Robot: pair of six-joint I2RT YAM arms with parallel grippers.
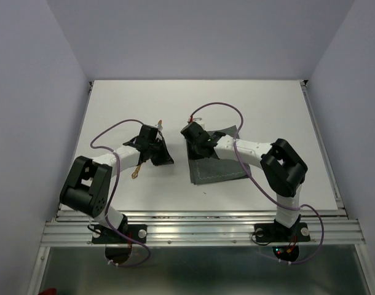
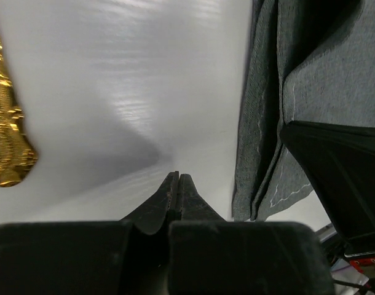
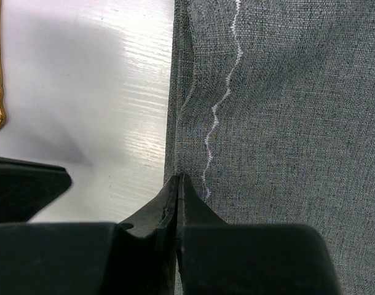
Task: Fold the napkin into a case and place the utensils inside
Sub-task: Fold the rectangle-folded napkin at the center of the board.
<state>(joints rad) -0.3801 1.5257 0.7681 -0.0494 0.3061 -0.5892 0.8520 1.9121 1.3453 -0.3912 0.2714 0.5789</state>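
Two tools are in shot and both have their fingers pressed together. The left tool (image 2: 177,179) has nothing between its tips and just sits over bare white counter (image 1: 267,104). The right tool (image 3: 177,179) has its closed tips right at the left edge of the napkin (image 1: 219,167). From its wrist cam I honestly can't tell if any cloth is pinched or if it's only touching the edge. The napkin is dark grey, folded over on itself, and lies a bit right of the counter's middle, in front of the right arm. The right tool sits partway along its left edge. Up close you can see the pale wavy stitch line running along the cloth, near that edge. A gold-orange utensil (image 1: 138,169) lies on the counter to the left of the napkin, well apart from it. Its handle pokes out on the near side of the left tool. A thin tip also shows on the far side of that tool, and I can't say if it's the same piece or a second one. The two tools are close to each other, each one catching the other's black body in its wrist cam.
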